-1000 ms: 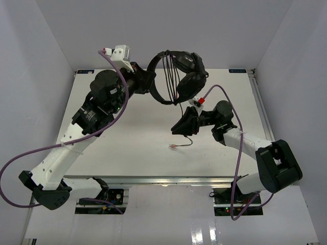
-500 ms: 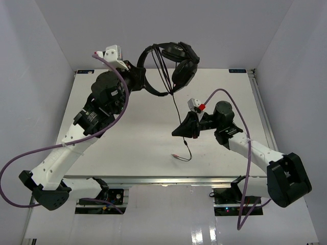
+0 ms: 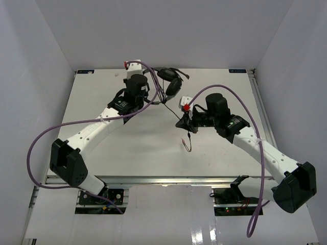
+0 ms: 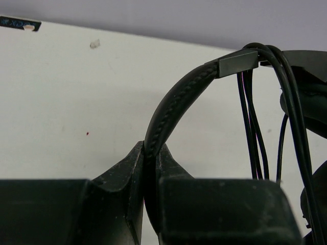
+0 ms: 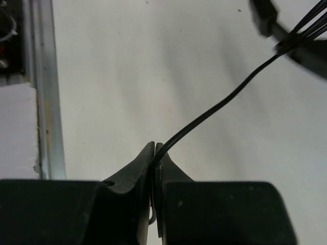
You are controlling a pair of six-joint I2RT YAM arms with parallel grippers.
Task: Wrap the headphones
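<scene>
The headphones (image 3: 171, 81) hang at the far middle of the table (image 3: 102, 153). The left gripper (image 4: 152, 154) is clamped on the padded headband (image 4: 173, 102) (3 or so turns of cord drape over it). The right gripper (image 5: 155, 151) is pinched tight on the cord (image 5: 214, 109), nearer the bases and rightward. The cord slants taut between the 2 hands, so the right hand looks better placed to lead the next turn.

Black headphones (image 3: 172, 84) with black cord (image 5: 219, 101); white table (image 3: 127, 148); purple cables (image 3: 29, 158).
</scene>
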